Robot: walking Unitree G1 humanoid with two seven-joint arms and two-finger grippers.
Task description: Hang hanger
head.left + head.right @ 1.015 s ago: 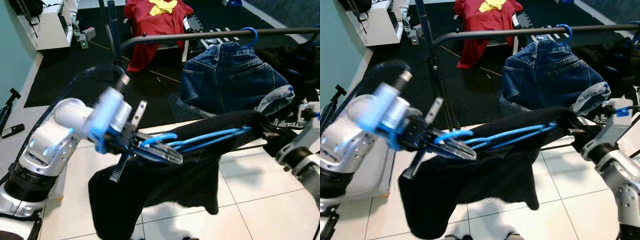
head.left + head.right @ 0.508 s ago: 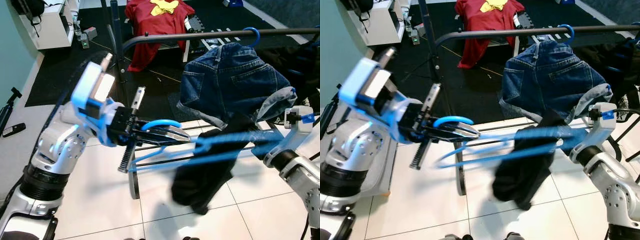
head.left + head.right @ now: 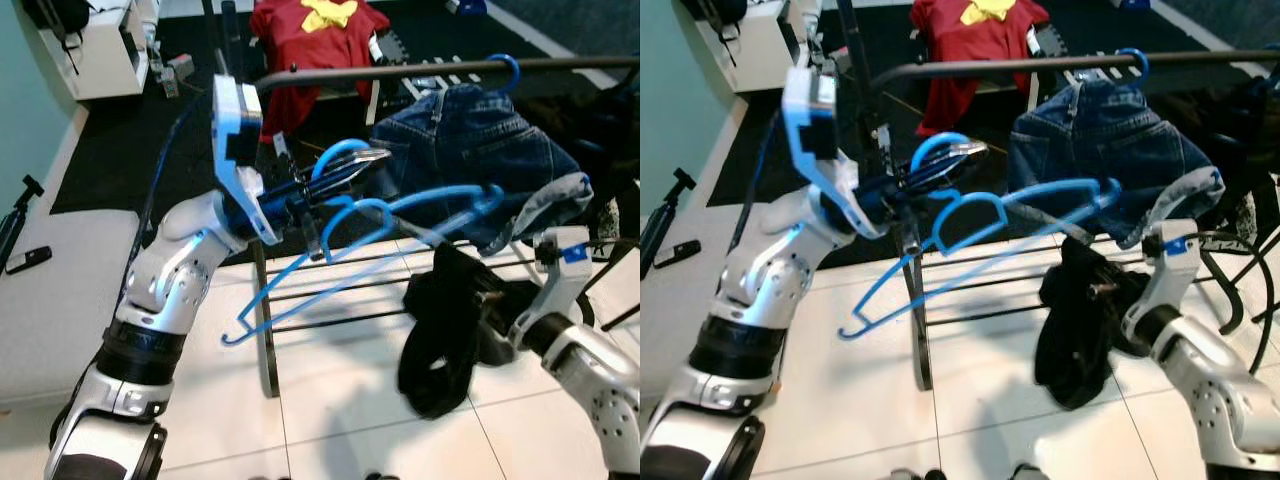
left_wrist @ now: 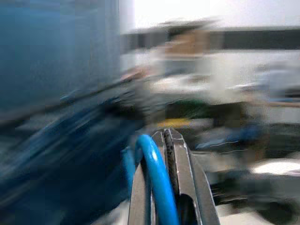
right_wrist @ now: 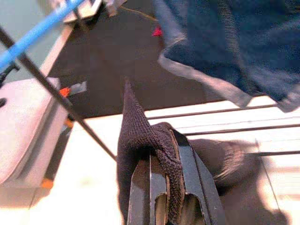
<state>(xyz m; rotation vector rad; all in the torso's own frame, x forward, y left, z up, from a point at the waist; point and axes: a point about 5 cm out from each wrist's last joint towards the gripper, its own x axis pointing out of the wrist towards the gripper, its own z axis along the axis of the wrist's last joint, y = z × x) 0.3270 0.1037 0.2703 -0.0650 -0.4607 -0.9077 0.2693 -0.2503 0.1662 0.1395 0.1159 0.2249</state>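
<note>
Left pincer (image 3: 352, 160): clamped tight on the hook of the blue hanger (image 3: 360, 250), raised at about 12 o'clock from the frame's centre, evidently to bring the hook up toward the rail.
Blue hanger: thin blue plastic, bare of clothing, tilted; its low end dipped to 7 o'clock over the tiled floor (image 3: 330, 400), its high end reached to 3 o'clock against the jeans.
Clothes rail (image 3: 400, 70): dark bar at 12 o'clock, above the hook and apart from it; I judged the hanging not yet done.
Denim jeans (image 3: 480, 160): already on the rail by their own blue hook, at 1 o'clock.
Right pincer (image 5: 166, 197): closed on the black garment (image 3: 445, 330), held low at 4 o'clock, probably to keep it clear of the hanger.
Red shirt (image 3: 315, 45): draped beyond the rail, 12 o'clock.
</note>
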